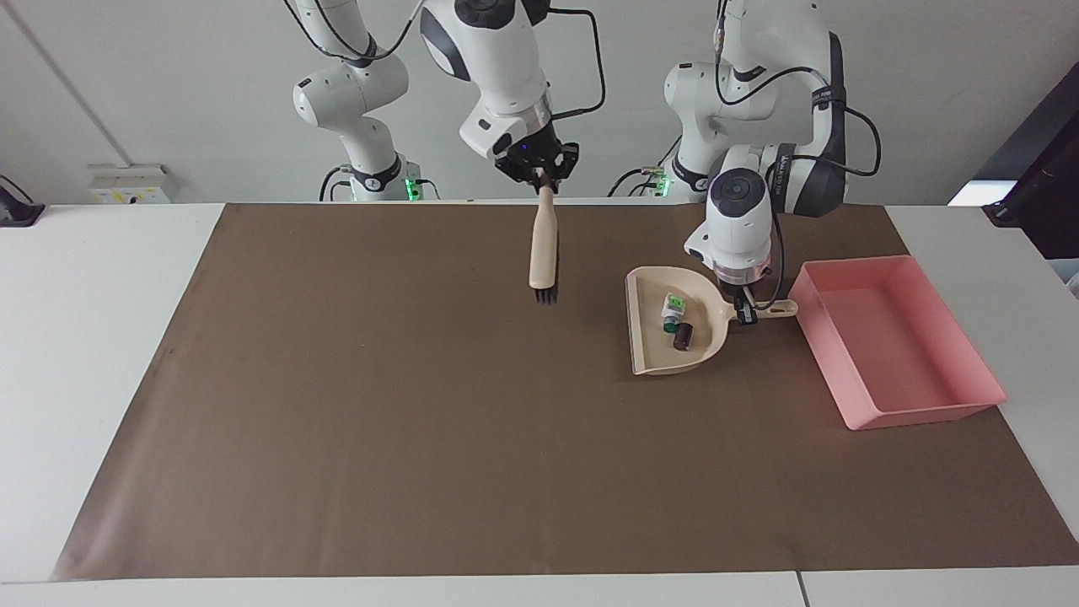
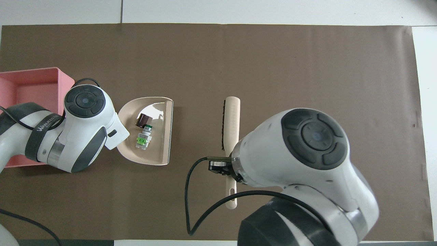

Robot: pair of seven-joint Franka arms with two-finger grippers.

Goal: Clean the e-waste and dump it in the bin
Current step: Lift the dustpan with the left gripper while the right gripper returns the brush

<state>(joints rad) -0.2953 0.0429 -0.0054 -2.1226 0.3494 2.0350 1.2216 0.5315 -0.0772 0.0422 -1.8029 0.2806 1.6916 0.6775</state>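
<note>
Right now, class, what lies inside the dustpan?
Inside the dustpan lie a white piece with green parts and a dark cylinder. The left claw covers part of its handle.

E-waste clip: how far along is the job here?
Done: both e-waste pieces lie in the dustpan. In hand: the left claw grips the dustpan's handle; the right claw holds the brush in the air, off the pan. Left: tipping the pan into the empty pink bin beside it.

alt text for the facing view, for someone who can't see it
The left end effector holds the dustpan by its handle, e-waste inside, beside the empty pink bin. The right end effector holds a brush raised over the brown mat.
</note>
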